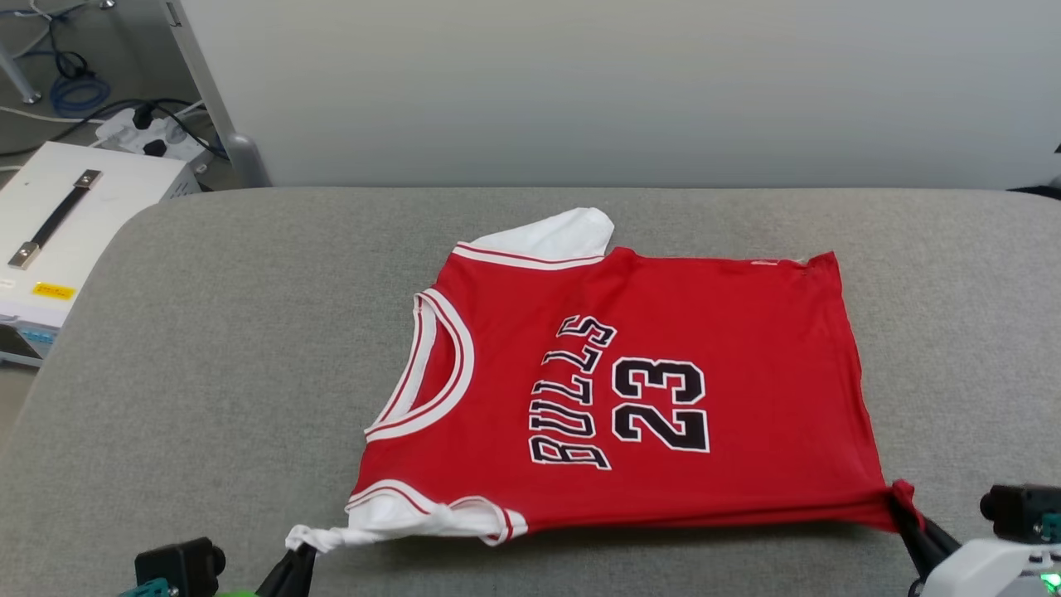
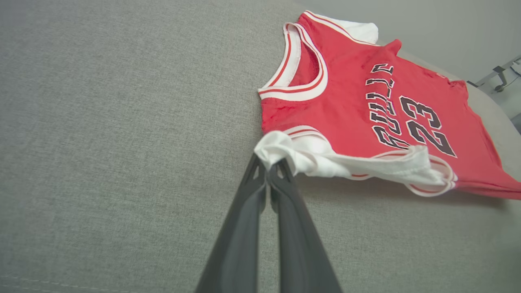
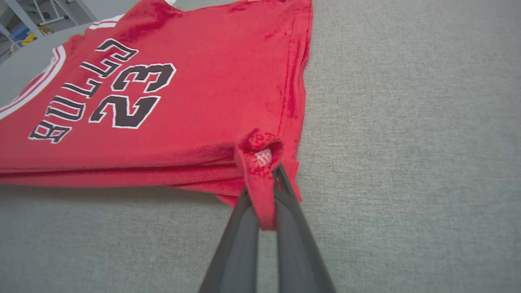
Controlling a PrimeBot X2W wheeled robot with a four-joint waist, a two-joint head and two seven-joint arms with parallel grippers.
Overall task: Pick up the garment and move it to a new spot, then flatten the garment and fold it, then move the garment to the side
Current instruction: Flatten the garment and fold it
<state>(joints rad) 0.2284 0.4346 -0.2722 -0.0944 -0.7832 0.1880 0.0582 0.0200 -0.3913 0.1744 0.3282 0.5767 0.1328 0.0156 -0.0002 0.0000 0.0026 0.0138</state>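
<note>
The Bulls jersey (image 1: 746, 348) lies spread ahead. The left gripper (image 1: 305, 549) pinches its white sleeve tight; the right gripper (image 1: 908, 507), its hem corner.

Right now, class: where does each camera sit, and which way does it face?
Head view: on the head, looking forward and down at the garment on grey padding; left pincer and right pincer at the bottom corners.
Left wrist view: on the left wrist, along its fingers to the white sleeve.
Right wrist view: on the right wrist, along its fingers to the red hem corner.
Shared: the "23" print.
</note>
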